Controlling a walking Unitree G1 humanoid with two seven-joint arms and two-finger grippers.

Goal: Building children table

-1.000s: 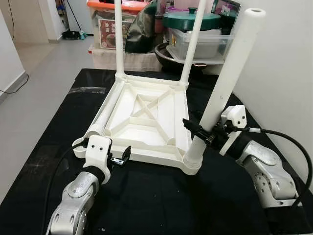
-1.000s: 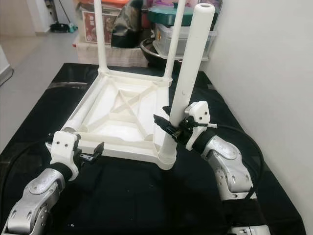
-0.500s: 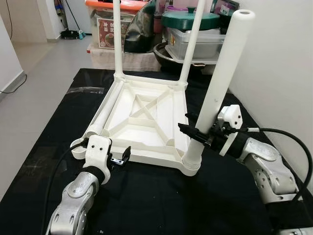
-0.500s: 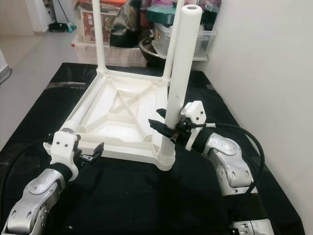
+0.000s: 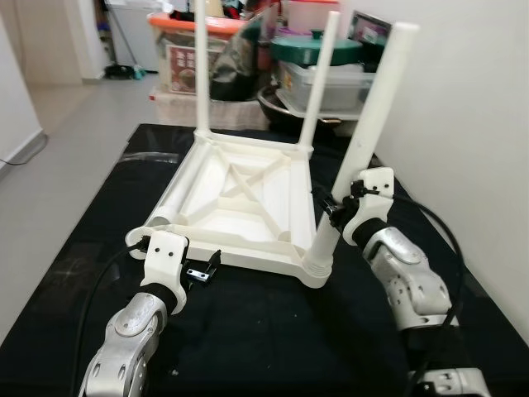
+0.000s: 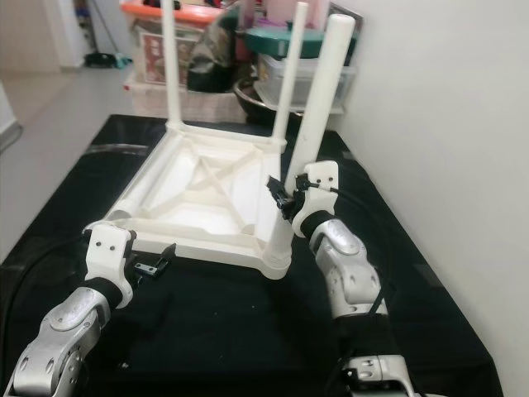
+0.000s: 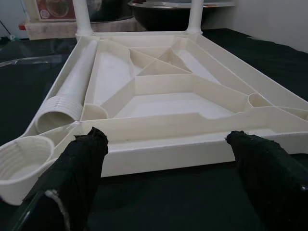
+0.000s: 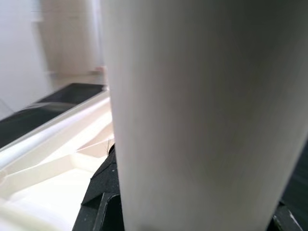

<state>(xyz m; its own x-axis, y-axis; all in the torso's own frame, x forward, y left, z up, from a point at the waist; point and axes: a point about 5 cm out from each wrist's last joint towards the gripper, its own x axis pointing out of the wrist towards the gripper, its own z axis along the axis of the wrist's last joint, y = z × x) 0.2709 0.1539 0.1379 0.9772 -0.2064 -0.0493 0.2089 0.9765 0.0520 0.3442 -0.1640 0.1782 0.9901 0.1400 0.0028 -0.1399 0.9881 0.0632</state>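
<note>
Right gripper point(image 5: 335, 213) jaws clamped on the white plastic tube leg point(image 5: 364, 154), low on its shaft, leg tilted in the near right socket of the upturned white plastic table top point(image 5: 248, 194). Left gripper point(image 5: 202, 269) jaws spread wide, holding nothing, just short of the top's near edge. Loose white leg tube point(image 7: 67, 98) lies inside the top's left side. Box label behind: unreadable.

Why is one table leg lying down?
It is not fitted yet. The loose leg lies flat inside the upturned table, and the near-left socket is empty. The left gripper waits open beside it.
</note>
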